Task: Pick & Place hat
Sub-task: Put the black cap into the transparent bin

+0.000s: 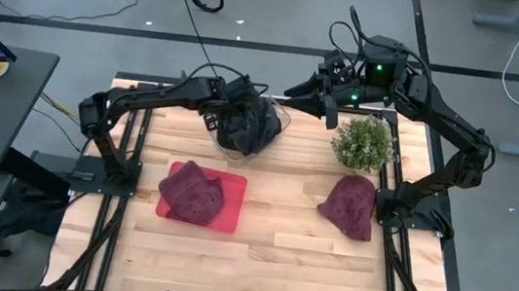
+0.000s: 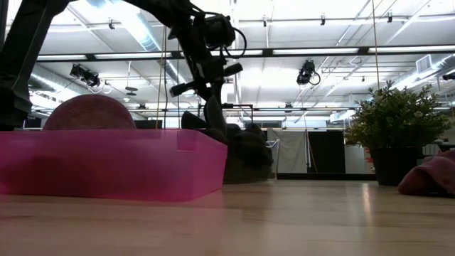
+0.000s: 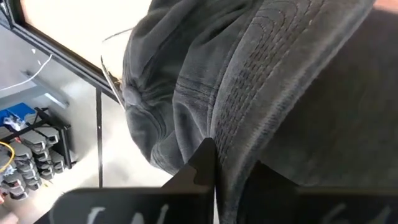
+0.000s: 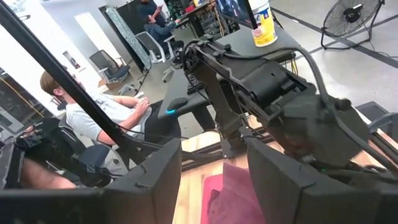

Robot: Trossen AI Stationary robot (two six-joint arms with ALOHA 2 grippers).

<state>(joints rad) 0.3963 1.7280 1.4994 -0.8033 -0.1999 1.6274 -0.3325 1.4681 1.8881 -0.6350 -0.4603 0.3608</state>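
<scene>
A dark grey hat (image 1: 254, 125) sits at the table's far edge, in what looks like a clear container (image 1: 285, 119). My left gripper (image 1: 227, 114) is shut on the hat, whose stitched brim fills the left wrist view (image 3: 273, 74). In the low view the hat (image 2: 245, 153) hangs under that gripper (image 2: 213, 107) down to about table level. A maroon hat (image 1: 193, 192) lies on a pink tray (image 1: 232, 201). A second maroon hat (image 1: 351, 205) lies on the table's right part. My right gripper (image 1: 330, 114) hovers open above the far edge, beside the plant. My left gripper pinches the dark hat's stitched brim near its edge (image 3: 229, 155) between its two fingers (image 3: 204, 165), coming from the table's left and slanting down. The crown (image 3: 161, 93) bulges beyond the fingers. The hat is not yet lifted clear of the container.
A potted plant (image 1: 365, 143) stands near the far right, just beyond the second maroon hat. The pink tray wall (image 2: 106, 163) fills the low view's left. Bare wood lies along the near half of the table (image 1: 266, 264). Seated people (image 4: 81, 124) show beyond the table.
</scene>
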